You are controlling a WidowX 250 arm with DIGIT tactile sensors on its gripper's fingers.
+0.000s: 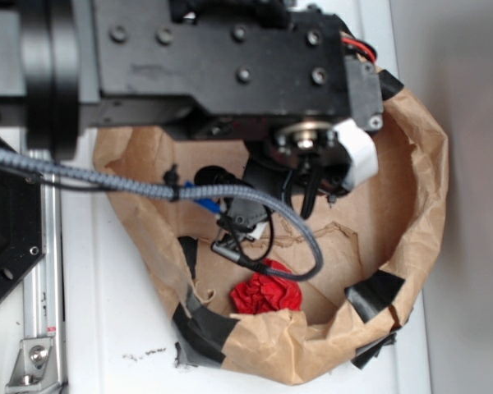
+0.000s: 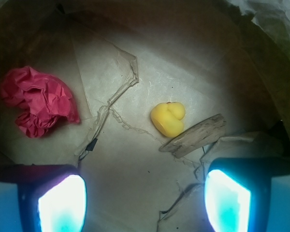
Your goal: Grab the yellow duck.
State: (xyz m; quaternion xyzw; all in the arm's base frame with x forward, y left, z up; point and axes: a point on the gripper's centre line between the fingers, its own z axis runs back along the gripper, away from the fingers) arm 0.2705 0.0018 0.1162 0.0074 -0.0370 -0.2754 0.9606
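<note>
Between our two fingertips the gripper (image 2: 144, 200) stands released, its jaws set wide apart and nothing caught in the gap; in the wrist view we see only the crumpled paper floor between the two glowing blue-white pads (image 2: 63, 203). Our pincer hangs above the floor of a brown paper bag (image 1: 411, 205) whose walls rise round it on all sides, patched along the rim with strips of black tape (image 1: 378, 291). Ahead of the fingers, and apart from them, lies the yellow duck (image 2: 168, 119), a small smooth lumpy toy resting on the paper, nearer to the right-hand pad in the wrist view than to the other. Just beside the duck, on the side towards that pad, lies a brown piece of wood (image 2: 195, 136), long and splintery, set at a slant; its upper edge looks to touch the duck's lower side, though we cannot be sure of contact. Well off on the other side of the floor sits a wrinkled red wad (image 2: 37, 101), larger than the duck and close under the bag's wall. A torn, raised seam in the paper runs between the wad and the duck. From the exterior view we see our black arm (image 1: 214, 57) reaching over the bag, a grey braided cable (image 1: 90, 175) looping down into it, and the red wad near the taped rim; the duck is hidden there behind our own body.
</note>
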